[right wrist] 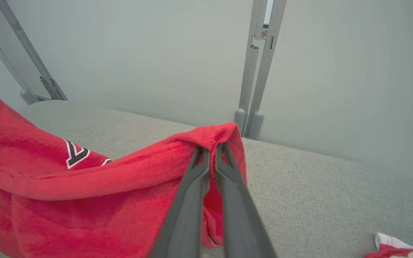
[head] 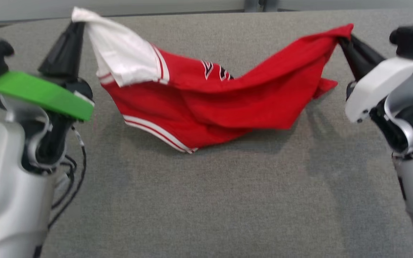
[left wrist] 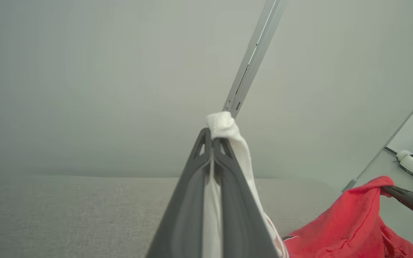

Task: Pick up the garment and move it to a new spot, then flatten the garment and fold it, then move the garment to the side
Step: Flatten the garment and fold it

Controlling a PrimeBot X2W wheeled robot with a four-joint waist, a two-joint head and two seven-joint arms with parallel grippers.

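Head view: the garment stretches crosswise through the upper middle, sagging onto the table. The left gripper clamps its upper-left end, the right gripper its upper-right end. Left wrist view: white cloth pinched at centre. Right wrist view: red cloth pinched at centre.

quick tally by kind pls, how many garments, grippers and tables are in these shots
garments: 2, both red and white
grippers: 2, the left gripper shut on the white end and the right gripper shut on the red end
table: 1, grey
total: 5
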